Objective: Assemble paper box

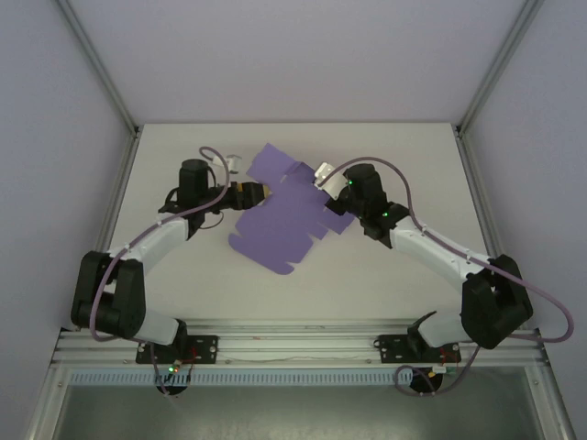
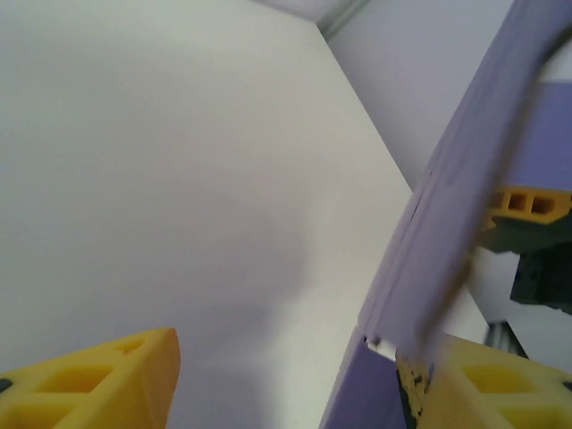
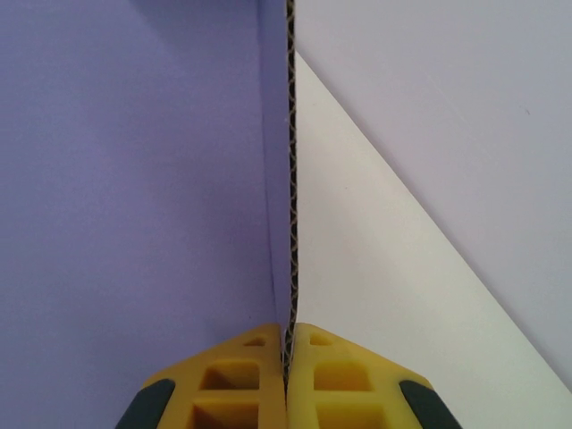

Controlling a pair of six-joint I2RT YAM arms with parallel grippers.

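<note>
One thin, light, bendy box [image 1: 275, 225] looks best held by its edges: right gripper [image 3: 288, 332] pinches one, left gripper [image 2: 304, 350] stands open.

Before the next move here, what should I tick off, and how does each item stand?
1. Right gripper shut on the paper box edge: ok.
2. Left gripper jaws apart, not clamping: ok.
3. Paper box free of the left fingers: cannot tell; it runs close beside one.
4. Paper box folded into shape: not ok; a mostly flat sheet.
5. Paper box within the table: ok.
</note>
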